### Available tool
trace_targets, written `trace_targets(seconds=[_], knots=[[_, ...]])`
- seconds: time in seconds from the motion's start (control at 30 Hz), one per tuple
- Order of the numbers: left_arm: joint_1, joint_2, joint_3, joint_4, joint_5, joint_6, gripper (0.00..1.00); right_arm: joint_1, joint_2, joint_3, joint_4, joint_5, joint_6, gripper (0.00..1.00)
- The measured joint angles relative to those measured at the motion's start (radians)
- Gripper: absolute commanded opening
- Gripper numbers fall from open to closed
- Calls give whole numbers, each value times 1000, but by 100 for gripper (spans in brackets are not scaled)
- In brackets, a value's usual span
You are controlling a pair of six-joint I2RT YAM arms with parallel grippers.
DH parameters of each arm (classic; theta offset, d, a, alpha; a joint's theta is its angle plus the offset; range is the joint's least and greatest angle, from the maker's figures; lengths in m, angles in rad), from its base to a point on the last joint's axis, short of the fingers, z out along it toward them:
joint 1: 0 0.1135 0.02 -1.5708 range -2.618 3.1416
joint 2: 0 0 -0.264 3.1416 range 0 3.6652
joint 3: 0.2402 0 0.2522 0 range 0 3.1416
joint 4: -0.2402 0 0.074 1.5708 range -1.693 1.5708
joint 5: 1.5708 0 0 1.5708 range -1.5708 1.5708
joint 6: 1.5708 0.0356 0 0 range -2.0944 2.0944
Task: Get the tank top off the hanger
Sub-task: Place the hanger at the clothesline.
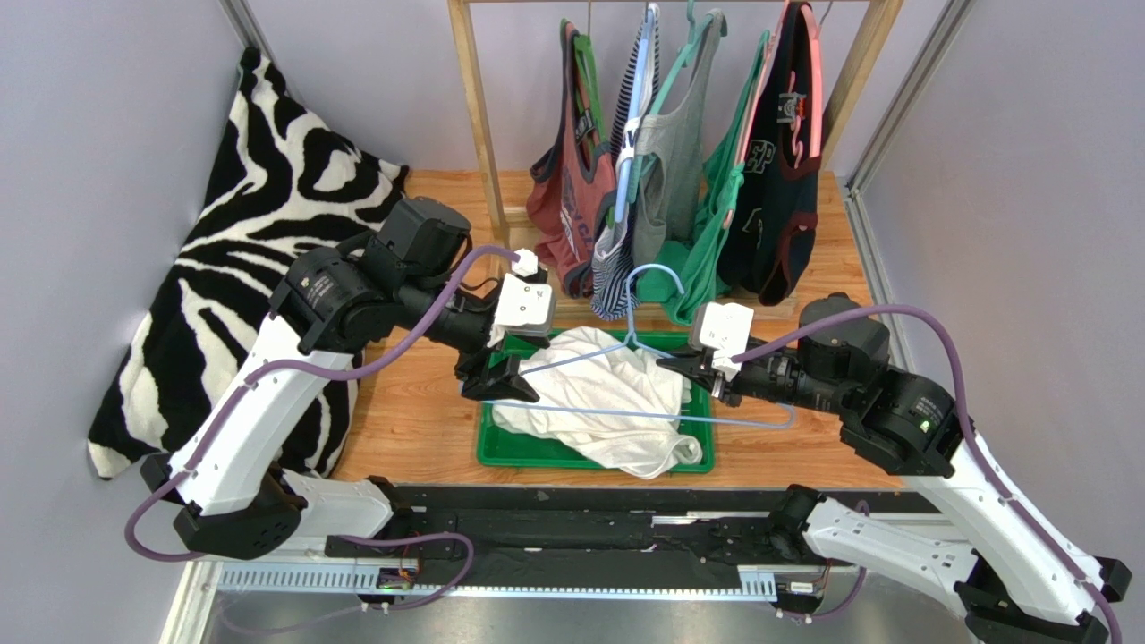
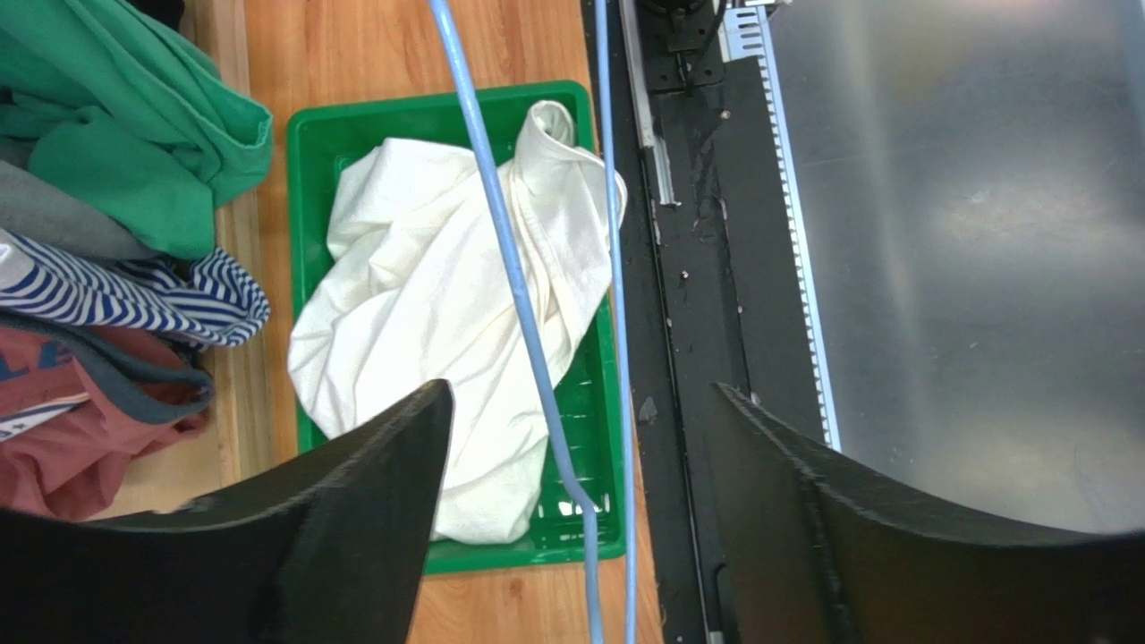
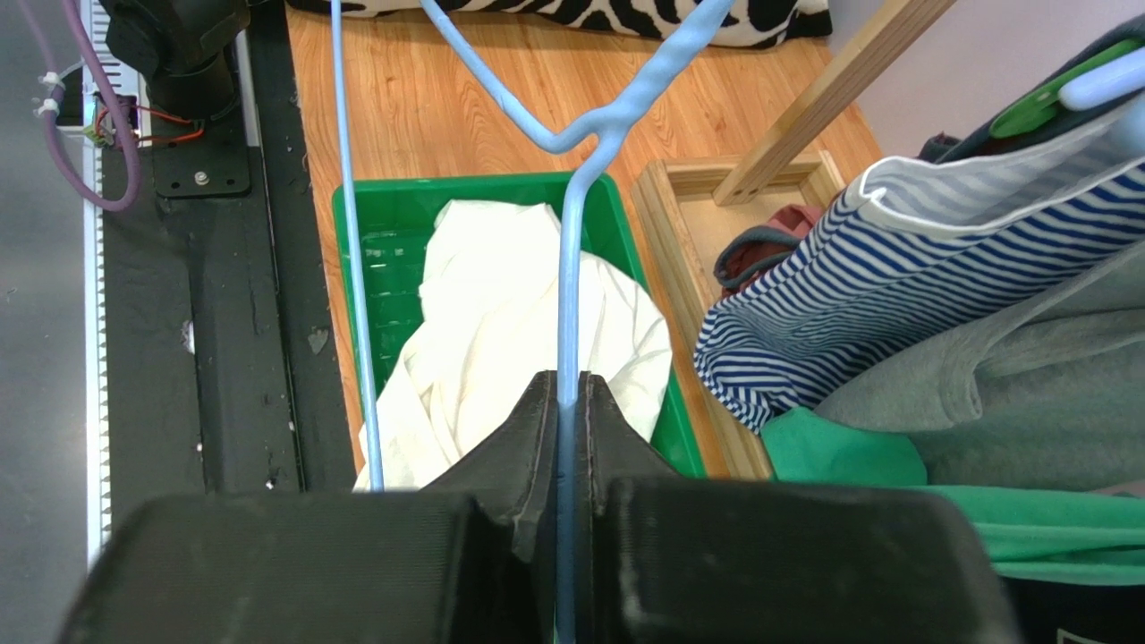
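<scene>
The tank top [image 1: 598,403] is white, thin and limp. It looks light and should fold, drape and slide easily, and it is not fragile. It lies as a crumpled heap in the green tray [image 2: 323,148] on the wooden desk [image 1: 403,416], with one edge spilling over the tray's near rim. Being bunched up, it has no clear long axis. In the top view the heap spreads roughly from the far left of the tray toward the near right.

The blue hanger [image 3: 571,269] is thin, stiff wire, probably smooth enough to slip in a loose grip. It hangs over the heap with its long bar running left to right across the tray. Its hook points away toward the rack of clothes at the back. I cannot tell whether a strap is looped over a wire or the cloth lies fully free.

The right tool [image 3: 567,383] is clamped tight on the wire just below the hook. The left tool [image 2: 581,392] has its jaws spread wide at the hanger's left end. Both wires pass between the jaws, and nothing is gripped.

If the cloth is caught, the best hold is likely a pinch on a raised fold or strap near the wires. The cloth can then be pulled along the bar and off its end.
</scene>
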Motion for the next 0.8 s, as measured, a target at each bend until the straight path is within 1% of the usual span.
trace_targets(seconds=[0.03, 0.07, 0.13, 0.23, 0.33, 0.37, 0.43, 0.53, 0.6, 0.63, 0.67, 0.73, 0.77, 0.8], knots=[[0, 1, 0, 0, 4, 2, 72, 0, 4, 5, 5, -1, -2, 0], [0, 3, 0, 0, 8, 4, 68, 0, 6, 9, 9, -3, -4, 0], [0, 12, 3, -2, 16, 5, 66, 0, 8, 14, 21, -3, -9, 0], [0, 58, 40, -7, 28, 6, 61, 0, 6, 19, 40, 2, -18, 0], [0, 124, 90, -5, 41, 16, 32, 0, 3, 20, 56, 6, -23, 0], [0, 143, 99, -5, 44, 21, 14, 0, 3, 20, 60, 7, -23, 0], [0, 171, 107, -7, 47, 35, 8, 0, 3, 20, 69, 18, -26, 0], [6, 184, 114, -3, 35, 36, 6, 0, 1, 19, 66, 26, -29, 0], [6, 178, 114, 2, 31, 35, 1, 2, -3, 19, 72, 32, -29, 0], [5, 173, 114, 6, 27, 34, 0, 2, -5, 18, 76, 32, -30, 2], [5, 167, 114, 10, 22, 31, 0, 4, -8, 16, 81, 32, -30, 9], [4, 143, 105, 29, 5, 18, 0, 8, -13, 8, 107, 34, -30, 18], [3, 126, 95, 39, -6, 8, 0, 9, -14, 3, 121, 34, -29, 28], [0, 102, 80, 42, -29, -6, 0, 12, -16, -3, 141, 40, -27, 42]])
